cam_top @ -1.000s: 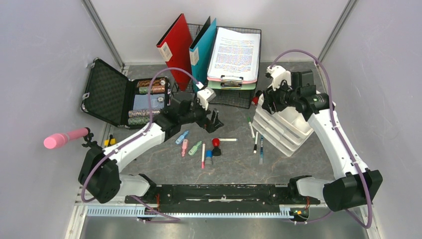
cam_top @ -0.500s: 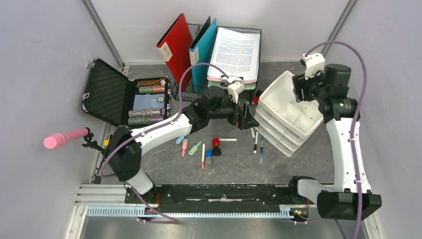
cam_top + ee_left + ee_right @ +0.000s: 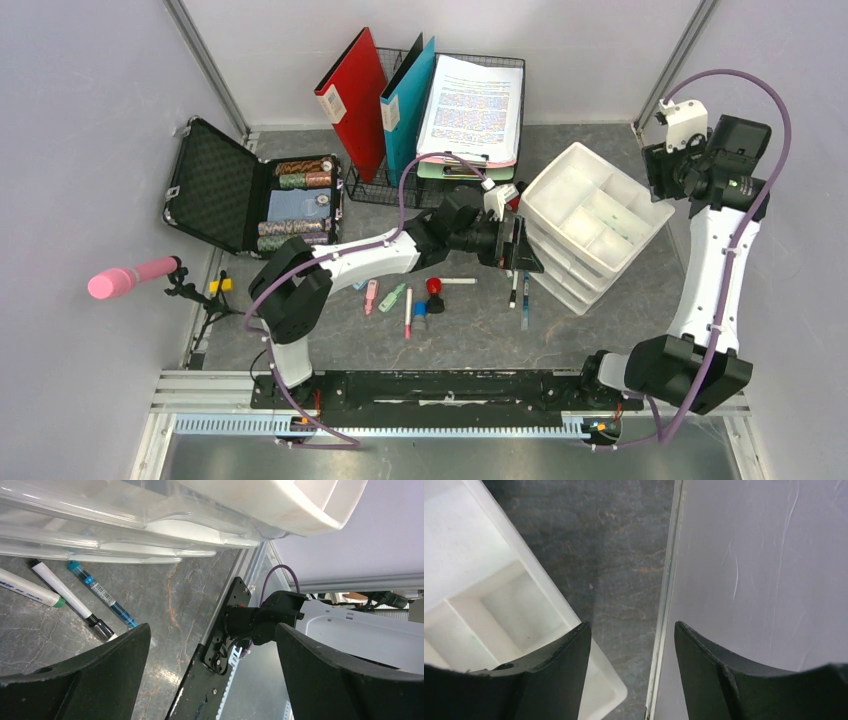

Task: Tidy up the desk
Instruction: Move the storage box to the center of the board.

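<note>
The dark mottled desk [image 3: 470,325] holds loose pens and markers. My left gripper [image 3: 525,255] is open and empty, low beside the front-left side of the white drawer organizer [image 3: 590,215]. In the left wrist view [image 3: 212,630] its fingers frame bare desk and the rail; a white marker [image 3: 55,590] and a blue pen [image 3: 102,595] lie just left of it, under the organizer [image 3: 150,520]. My right gripper [image 3: 658,170] is open and empty, raised by the right wall. In its wrist view [image 3: 631,625] it hangs over the gap between the organizer [image 3: 484,595] and the wall.
Highlighters [image 3: 380,296], a pink marker [image 3: 408,312] and a red-topped piece [image 3: 434,287] lie mid-desk. An open black case [image 3: 215,190] with chip rolls is at the left. Red [image 3: 352,95] and teal [image 3: 408,95] folders and a clipboard tray [image 3: 470,105] stand at the back. The rail [image 3: 450,385] runs along the front.
My left arm has reached further right, from mid-desk to the organizer's front-left side. My right arm has swung up and right, off the organizer towards the right wall.
</note>
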